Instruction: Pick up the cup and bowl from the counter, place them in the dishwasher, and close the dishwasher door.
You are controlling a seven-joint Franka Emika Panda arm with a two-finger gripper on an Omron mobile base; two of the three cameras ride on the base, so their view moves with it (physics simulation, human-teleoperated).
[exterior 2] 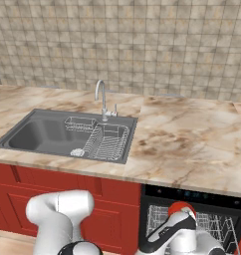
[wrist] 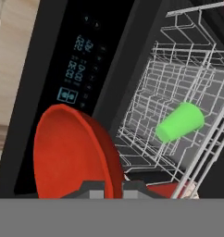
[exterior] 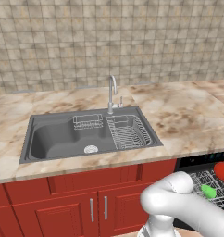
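Tool [wrist: 106, 187] is clamped on the red bowl [wrist: 70, 155]; in the hand view the two dark tips sit at the bowl's lower rim, one on each side of the wall, bowl held on edge with its open face toward the camera. Bowl hangs in front of the open dishwasher door [wrist: 81, 69], whose dark control strip with small blue-lit icons shows just behind it. In the left base view the bowl [exterior: 222, 170] is at the right edge, above the white wire rack [exterior: 211, 183]. In the right base view the bowl [exterior 2: 180, 208] peeks out above the arm's wrist, just under the dishwasher's control strip.

Green cup [wrist: 180, 121] lies on its side in the wire rack [wrist: 178, 88] inside the dishwasher [exterior 2: 192, 214], open end pointing upper right in the hand view, well clear of the bowl. Left base view shows the cup [exterior: 208, 190] in the rack, just below and left of the bowl.

Dishwasher is open, rack visible, set under the marble table [exterior 2: 192, 139] to the right of the red cabinets [exterior: 86, 199]. Grey sink [exterior: 63, 136] is sunk in the table, with a faucet [exterior: 112, 92] behind it and a wire drying basket [exterior: 127, 132] in its right half. Beige tiled wall [exterior: 109, 41] behind.
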